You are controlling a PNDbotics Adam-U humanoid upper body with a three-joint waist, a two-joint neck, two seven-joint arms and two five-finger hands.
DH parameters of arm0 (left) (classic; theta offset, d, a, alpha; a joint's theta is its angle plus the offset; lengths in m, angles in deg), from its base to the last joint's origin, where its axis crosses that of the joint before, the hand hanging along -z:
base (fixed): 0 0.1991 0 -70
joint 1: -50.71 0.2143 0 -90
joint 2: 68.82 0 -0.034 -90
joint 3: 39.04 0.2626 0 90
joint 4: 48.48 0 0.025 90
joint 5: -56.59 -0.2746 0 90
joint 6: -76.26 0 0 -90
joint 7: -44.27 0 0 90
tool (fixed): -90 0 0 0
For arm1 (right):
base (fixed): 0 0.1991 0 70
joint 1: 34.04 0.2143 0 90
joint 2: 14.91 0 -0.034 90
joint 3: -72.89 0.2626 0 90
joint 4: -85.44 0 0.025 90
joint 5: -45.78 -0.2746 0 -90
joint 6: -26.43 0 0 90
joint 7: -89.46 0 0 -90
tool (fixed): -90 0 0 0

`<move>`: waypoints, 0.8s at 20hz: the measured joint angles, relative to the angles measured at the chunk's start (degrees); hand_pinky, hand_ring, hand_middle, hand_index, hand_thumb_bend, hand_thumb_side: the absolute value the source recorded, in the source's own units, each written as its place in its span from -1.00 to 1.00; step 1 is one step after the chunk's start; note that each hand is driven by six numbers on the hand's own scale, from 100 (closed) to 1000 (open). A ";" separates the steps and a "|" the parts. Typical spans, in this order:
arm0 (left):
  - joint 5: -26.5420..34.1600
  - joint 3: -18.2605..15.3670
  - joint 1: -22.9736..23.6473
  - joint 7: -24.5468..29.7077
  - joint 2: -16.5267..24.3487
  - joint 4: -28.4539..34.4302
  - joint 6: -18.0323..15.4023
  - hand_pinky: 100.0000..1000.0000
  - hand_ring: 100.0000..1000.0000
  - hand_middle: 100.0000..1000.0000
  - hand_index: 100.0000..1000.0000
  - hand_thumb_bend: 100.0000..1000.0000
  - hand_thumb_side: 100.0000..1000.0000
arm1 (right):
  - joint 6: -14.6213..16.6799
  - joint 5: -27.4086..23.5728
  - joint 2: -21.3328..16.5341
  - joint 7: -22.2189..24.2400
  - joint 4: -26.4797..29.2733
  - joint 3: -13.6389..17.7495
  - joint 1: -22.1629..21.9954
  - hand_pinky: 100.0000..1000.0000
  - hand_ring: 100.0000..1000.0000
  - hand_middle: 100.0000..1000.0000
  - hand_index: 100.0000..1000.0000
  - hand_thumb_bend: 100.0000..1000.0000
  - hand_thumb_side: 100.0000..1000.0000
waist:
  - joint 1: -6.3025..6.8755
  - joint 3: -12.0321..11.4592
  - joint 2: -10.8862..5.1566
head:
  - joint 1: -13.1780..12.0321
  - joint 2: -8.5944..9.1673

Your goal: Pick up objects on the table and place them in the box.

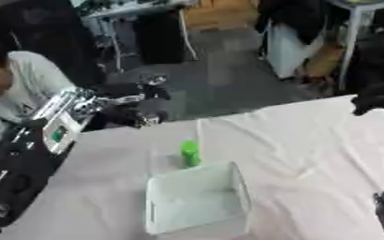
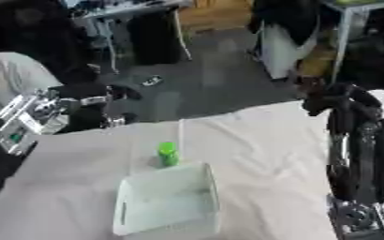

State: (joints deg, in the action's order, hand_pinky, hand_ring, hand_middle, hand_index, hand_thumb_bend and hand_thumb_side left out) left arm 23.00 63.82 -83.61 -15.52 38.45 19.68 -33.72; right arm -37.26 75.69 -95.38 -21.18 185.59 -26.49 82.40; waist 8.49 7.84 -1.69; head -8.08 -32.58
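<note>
A small green bottle-like object (image 1: 190,153) stands upright on the white tablecloth (image 1: 310,150), just behind the far wall of a pale open box (image 1: 197,199). The box looks empty. My left hand (image 1: 134,104) is a dark blurred shape hovering over the table's far left corner, well left of and beyond the green object. My right hand (image 2: 336,101) is raised at the right on its black forearm (image 2: 358,159), high above the cloth and far from both the object and the box. Nothing shows in either hand.
The table's far edge (image 1: 253,115) runs askew from left to upper right, with grey floor beyond. My left arm's silver and white parts (image 1: 60,126) lie along the table's left edge. Bare cloth lies right of the box.
</note>
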 measured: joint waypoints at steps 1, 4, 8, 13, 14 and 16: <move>0.00 0.00 0.00 0.03 0.00 -0.01 -0.03 0.91 0.88 1.00 1.00 -0.70 1.00 | 0.00 0.00 0.00 0.00 0.00 0.00 0.00 -0.36 -0.07 -0.01 0.01 -1.00 1.00 | 0.00 0.00 0.00 | 0.00 0.00; 0.00 0.00 0.00 0.14 0.00 -0.18 -0.14 0.91 0.88 1.00 1.00 -0.70 1.00 | 0.00 0.00 0.00 0.01 0.00 0.00 0.00 -0.36 -0.07 -0.01 0.01 -1.00 1.00 | 0.00 0.01 0.00 | 0.00 0.00; 0.00 0.00 -0.15 0.48 0.00 -0.31 -0.30 0.91 0.88 1.00 1.00 -0.68 1.00 | 0.00 0.00 0.00 0.02 0.00 0.00 0.00 -0.36 -0.07 -0.01 0.01 -1.00 1.00 | 0.00 0.05 0.00 | 0.00 0.01; -0.13 0.26 -0.56 1.86 0.00 -0.52 -0.69 0.91 0.89 1.00 1.00 -0.64 1.00 | 0.00 -0.01 0.00 0.04 0.00 0.00 0.00 -0.36 -0.07 -0.01 0.01 -1.00 1.00 | 0.00 0.11 0.00 | 0.02 0.02; -0.43 0.61 -1.04 2.58 0.00 -0.83 -0.92 0.94 0.91 1.00 1.00 -0.50 1.00 | 0.00 -0.01 0.00 0.05 0.00 -0.01 0.00 -0.36 -0.07 -0.01 0.01 -1.00 1.00 | 0.00 0.11 0.00 | 0.02 0.02; -1.51 1.93 -2.78 5.27 0.00 -2.07 -1.74 0.96 0.92 0.99 1.00 -0.32 1.00 | 0.07 -0.02 0.00 0.20 -0.01 -0.12 0.00 -0.36 -0.07 -0.01 0.01 -1.00 1.00 | 0.00 0.11 -0.01 | 0.02 0.01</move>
State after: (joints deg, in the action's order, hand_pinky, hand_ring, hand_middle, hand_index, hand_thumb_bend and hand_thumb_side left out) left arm 21.48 65.75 -86.39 -10.26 38.46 17.61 -35.46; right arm -37.18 75.67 -95.38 -20.97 185.58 -26.61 82.40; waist 8.49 7.95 -1.70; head -8.06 -32.56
